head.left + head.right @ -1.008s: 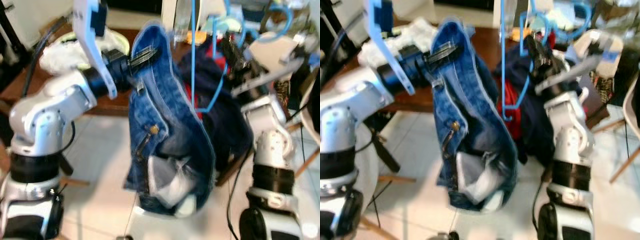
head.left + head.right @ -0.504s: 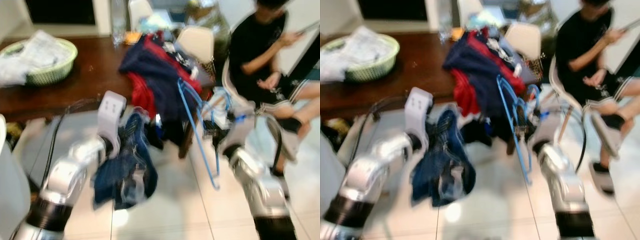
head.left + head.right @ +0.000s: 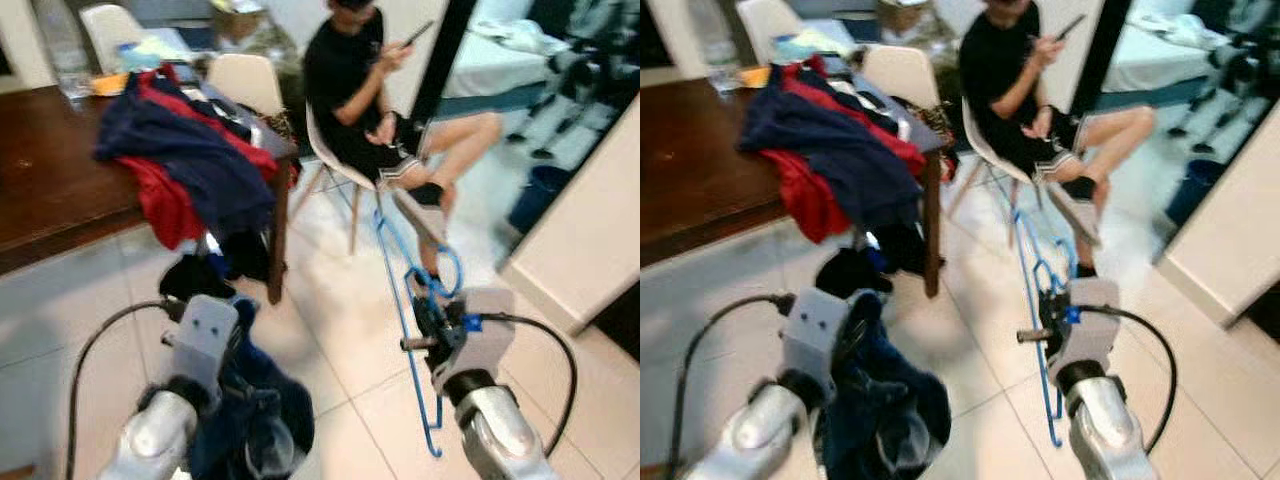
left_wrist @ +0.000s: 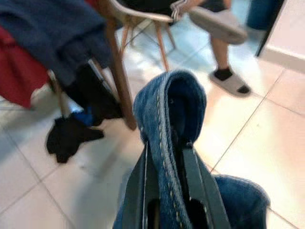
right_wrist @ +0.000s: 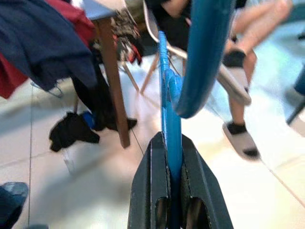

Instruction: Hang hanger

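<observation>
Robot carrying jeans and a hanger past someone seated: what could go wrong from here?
1. The blue hanger, pinched in the right gripper, juts out toward the seated person; it might strike their legs.
2. The jeans are held by one fold in the left gripper and could slip free.
3. Black cloth on the floor near the table leg may snag feet.

I'm seeing a pile of clothes (image 3: 190, 150) lying on the table's (image 3: 45, 170) right end, spilling over its corner. A person (image 3: 385, 90) is sitting on a chair (image 3: 335, 165) just right of that corner. Another chair (image 3: 245, 80) is standing behind the table. A garment (image 3: 195, 275) is lying on the floor (image 3: 330, 310) beside the table leg.
</observation>
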Controlling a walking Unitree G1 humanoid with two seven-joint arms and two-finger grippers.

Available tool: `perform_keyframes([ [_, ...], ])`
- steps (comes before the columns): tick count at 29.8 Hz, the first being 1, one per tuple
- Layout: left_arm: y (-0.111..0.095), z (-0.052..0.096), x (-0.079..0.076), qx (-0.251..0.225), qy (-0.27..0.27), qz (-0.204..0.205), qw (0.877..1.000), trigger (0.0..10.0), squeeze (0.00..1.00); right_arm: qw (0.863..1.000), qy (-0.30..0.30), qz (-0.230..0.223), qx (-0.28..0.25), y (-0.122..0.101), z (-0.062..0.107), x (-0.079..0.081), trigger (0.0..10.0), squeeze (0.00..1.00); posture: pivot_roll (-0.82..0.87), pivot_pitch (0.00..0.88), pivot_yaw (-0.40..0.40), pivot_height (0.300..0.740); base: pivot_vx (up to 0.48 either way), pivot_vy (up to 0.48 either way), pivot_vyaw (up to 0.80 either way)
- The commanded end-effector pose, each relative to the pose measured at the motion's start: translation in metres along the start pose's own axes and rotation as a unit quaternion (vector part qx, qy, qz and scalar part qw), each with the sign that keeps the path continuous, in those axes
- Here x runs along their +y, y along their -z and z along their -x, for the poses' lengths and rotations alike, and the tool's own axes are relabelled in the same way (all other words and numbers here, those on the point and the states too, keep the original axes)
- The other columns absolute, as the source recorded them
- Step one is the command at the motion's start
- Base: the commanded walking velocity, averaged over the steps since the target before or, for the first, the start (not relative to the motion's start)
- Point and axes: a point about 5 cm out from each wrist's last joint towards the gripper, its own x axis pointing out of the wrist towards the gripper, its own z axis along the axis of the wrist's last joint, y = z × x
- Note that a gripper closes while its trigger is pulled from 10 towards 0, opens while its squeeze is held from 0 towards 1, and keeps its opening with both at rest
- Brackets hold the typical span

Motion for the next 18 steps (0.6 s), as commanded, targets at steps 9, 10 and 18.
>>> perform_keyframes([
  [9,-0.016,-0.01,-0.0056,-0.06,-0.021,-0.058,0.996,8.9,0.0,1.0,-0.007,-0.008,0.013,0.0046,-0.0016,0.006,10.0,0.0,0.06,0.182,-0.092,0.74,0.0,0.0,-0.8],
  [10,-0.0171,-0.0097,-0.0057,-0.065,-0.023,-0.056,0.996,9.4,0.0,1.0,-0.006,-0.009,0.012,0.0041,-0.0023,0.007,10.0,0.0,0.05,0.189,-0.091,0.74,0.0,0.0,-0.8],
  [18,-0.0171,-0.0051,-0.0067,-0.073,-0.018,-0.031,0.997,9.5,0.0,1.0,-0.009,-0.018,0.015,0.0025,0.0008,0.0099,10.0,0.0,0.05,0.201,-0.083,0.74,0.0,0.0,-0.8],
])
